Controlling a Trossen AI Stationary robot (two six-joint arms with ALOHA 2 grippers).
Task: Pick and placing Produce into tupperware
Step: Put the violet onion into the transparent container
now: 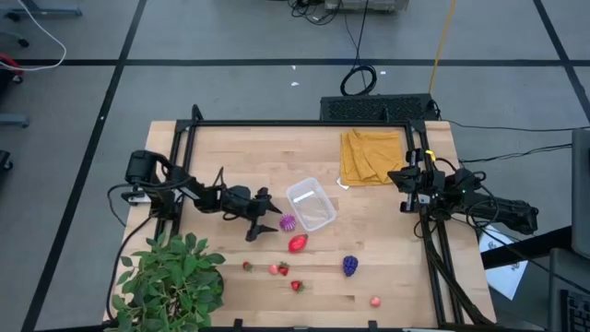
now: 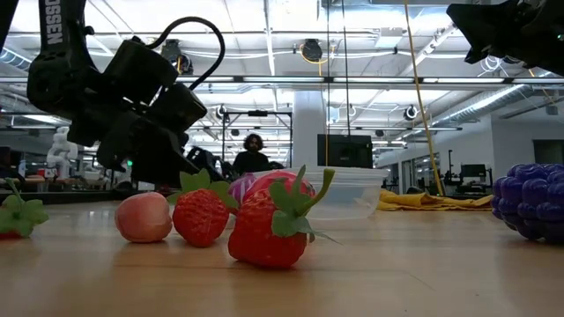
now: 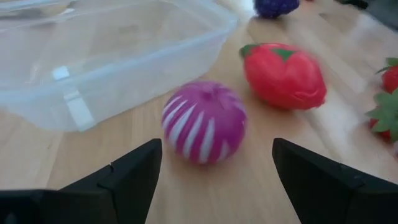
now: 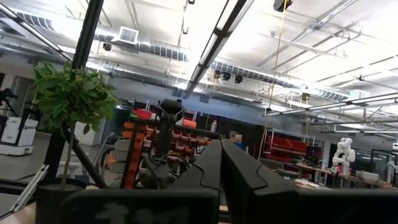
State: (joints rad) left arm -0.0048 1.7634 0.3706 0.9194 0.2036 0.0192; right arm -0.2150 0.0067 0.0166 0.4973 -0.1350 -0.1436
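The clear tupperware (image 1: 311,204) (image 3: 93,56) stands mid-table. A magenta fruit with white stripes (image 1: 288,222) (image 3: 204,121) rests on the wood beside its near wall. My left gripper (image 1: 266,215) (image 3: 214,171) is open just to the left of this fruit, low over the table, one finger toward each side of it and touching nothing. Next to the fruit lies a large red strawberry (image 1: 297,243) (image 3: 285,74), and a purple grape bunch (image 1: 350,266) (image 2: 533,201) farther right. Small red and pink pieces (image 1: 279,269) lie nearer the front edge. My right gripper (image 1: 410,175) (image 4: 221,165) is shut, raised at the table's right side.
A mustard-yellow cloth (image 1: 371,157) lies at the far right. A green potted plant (image 1: 171,281) stands at the near left corner. A lone pink piece (image 1: 376,301) lies near the front edge at right. A person (image 2: 253,151) is in the room beyond the table.
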